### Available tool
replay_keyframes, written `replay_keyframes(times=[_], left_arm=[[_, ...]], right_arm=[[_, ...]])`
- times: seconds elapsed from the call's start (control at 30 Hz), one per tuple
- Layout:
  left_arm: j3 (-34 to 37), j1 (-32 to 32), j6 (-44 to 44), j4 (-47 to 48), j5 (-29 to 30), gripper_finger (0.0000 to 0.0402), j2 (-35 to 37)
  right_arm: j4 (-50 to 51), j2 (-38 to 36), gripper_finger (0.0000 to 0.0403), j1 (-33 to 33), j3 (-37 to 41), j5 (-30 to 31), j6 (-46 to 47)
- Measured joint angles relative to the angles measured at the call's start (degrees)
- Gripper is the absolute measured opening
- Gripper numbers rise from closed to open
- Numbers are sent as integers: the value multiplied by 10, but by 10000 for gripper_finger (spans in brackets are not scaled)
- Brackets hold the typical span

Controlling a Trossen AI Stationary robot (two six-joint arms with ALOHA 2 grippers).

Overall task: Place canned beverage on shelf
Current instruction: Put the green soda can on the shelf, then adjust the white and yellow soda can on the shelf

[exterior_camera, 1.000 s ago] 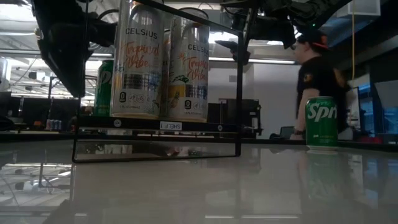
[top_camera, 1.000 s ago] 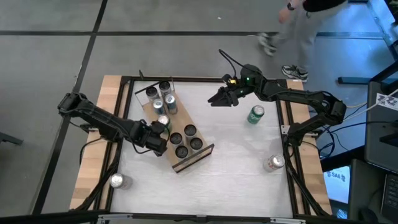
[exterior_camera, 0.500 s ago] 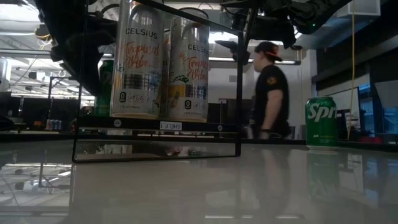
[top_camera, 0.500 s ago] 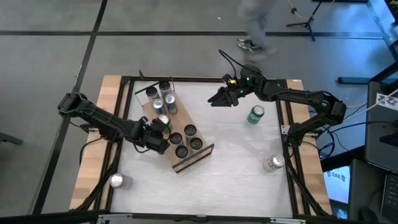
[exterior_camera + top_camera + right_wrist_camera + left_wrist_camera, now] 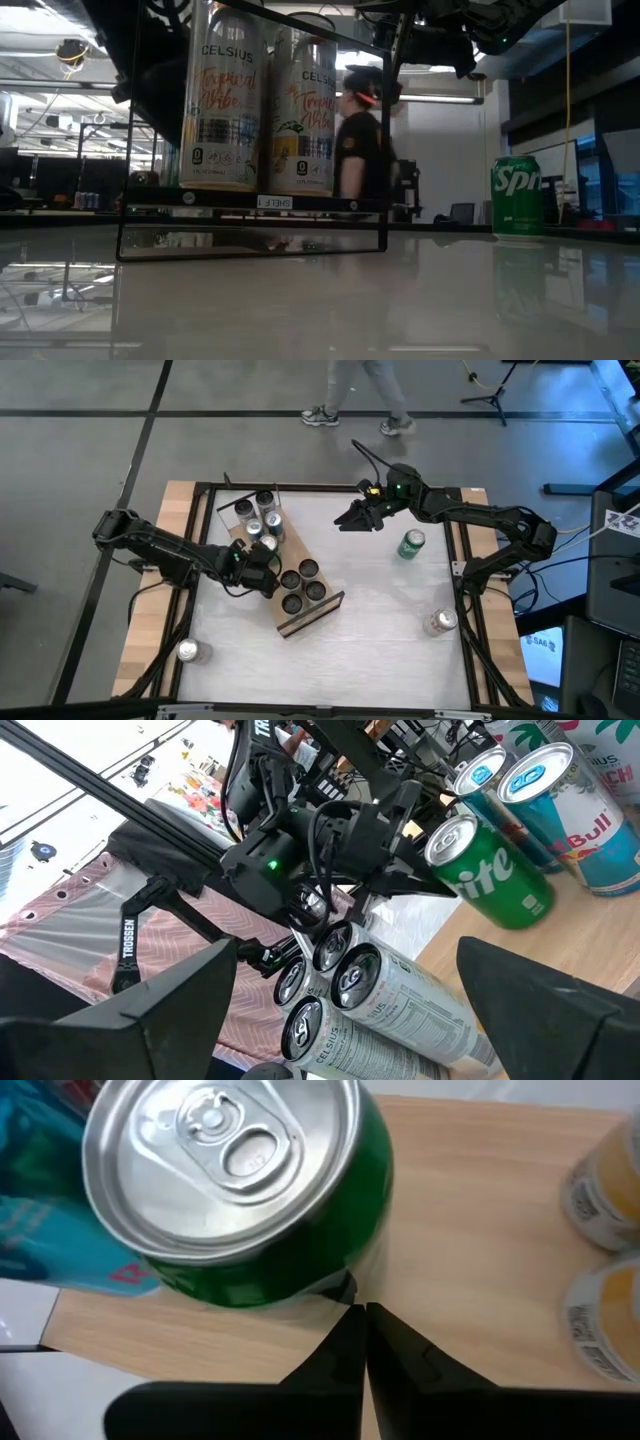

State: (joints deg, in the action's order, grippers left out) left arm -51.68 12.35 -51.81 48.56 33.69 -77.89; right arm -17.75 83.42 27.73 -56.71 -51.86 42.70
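Note:
The shelf (image 5: pixel 303 624) lies slantwise at the table's left middle, with several cans standing on it. One of them, a green can (image 5: pixel 266 546), stands upright on the wood (image 5: pixel 480 1230) near the shelf's middle. My left gripper (image 5: pixel 258 564) is shut, and its fingertips (image 5: pixel 361 1312) point down at a slant at the side of the green can (image 5: pixel 240 1190). My right gripper (image 5: pixel 347 520) hangs open above the table's far middle with nothing in it. In the low view two tall Celsius cans (image 5: pixel 255 100) on the shelf hide the green can. My left gripper's shut fingertips (image 5: pixel 352 1316) stand right at the green can's side wall (image 5: pixel 335 1275), coming from the table's left side and slanting down. I cannot tell whether they touch it. The can stands upright on the shelf board.
A green Sprite can (image 5: pixel 411 544) stands on the table at the right. A silver can (image 5: pixel 440 622) stands near the right front, another (image 5: pixel 188 651) on the white surface near the left front. Beyond the far edge a person (image 5: pixel 360 390) walks past. The table's middle and near part are open white surface.
My left gripper has swung a little toward the table's far edge and toward the shelf, turning as it went; in the low view the green can that showed left of the Celsius cans is now hidden behind them. The person beyond the table has walked toward the left.

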Motion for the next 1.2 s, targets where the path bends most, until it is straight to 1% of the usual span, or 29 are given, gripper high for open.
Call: replay_keyframes(times=[0.3,0.53,0.67,0.83,1.03,1.2], left_arm=[[0,-6,14,0,-4,0,0],[0,-6,15,4,-42,0,0],[0,-6,29,5,-66,0,0],[0,-3,44,11,-96,0,13],[0,11,44,25,-100,0,84],[0,16,43,26,-98,0,139]], right_arm=[[0,0,374,0,0,0,0],[1,0,374,0,0,0,-2],[16,0,374,-6,0,2,-45],[58,0,374,-46,0,65,-114],[124,0,374,-106,0,165,-232],[159,0,374,-149,0,300,-294]])
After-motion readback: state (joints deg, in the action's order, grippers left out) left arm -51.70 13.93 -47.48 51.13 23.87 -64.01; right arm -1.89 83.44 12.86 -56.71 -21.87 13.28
